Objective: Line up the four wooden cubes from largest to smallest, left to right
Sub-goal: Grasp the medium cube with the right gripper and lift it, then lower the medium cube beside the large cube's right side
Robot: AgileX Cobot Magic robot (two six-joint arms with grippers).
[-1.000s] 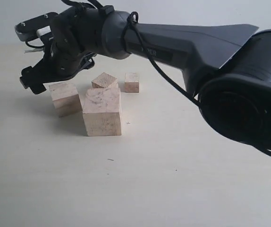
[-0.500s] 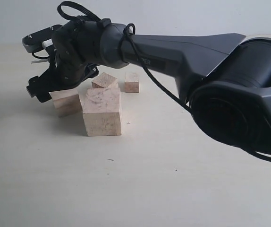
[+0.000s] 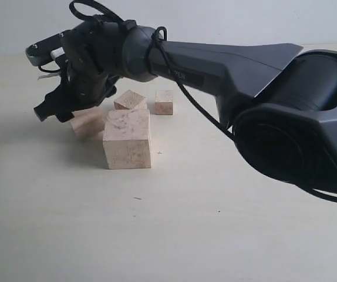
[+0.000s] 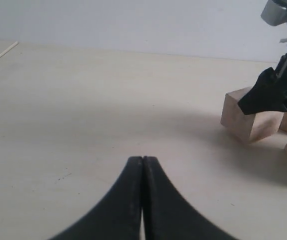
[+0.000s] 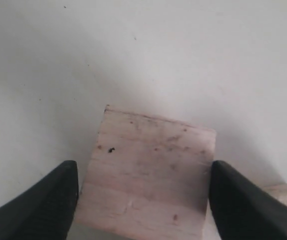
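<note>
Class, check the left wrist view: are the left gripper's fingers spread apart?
No: on the left gripper the two dark fingers meet tip to tip with no gap between them.

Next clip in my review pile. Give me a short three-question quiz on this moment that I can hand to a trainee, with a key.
1. Fill in: in the exterior view, the smallest cube stands to the ____ of the largest cube.
2. Which cube does the right end effector straddle?
A. the largest cube
B. the leftmost cube in the exterior view
C. the smallest cube
3. True or false: the left end effector is shut, with nothing between its fingers.

Key: 1 right; 2 B; 3 true.
</note>
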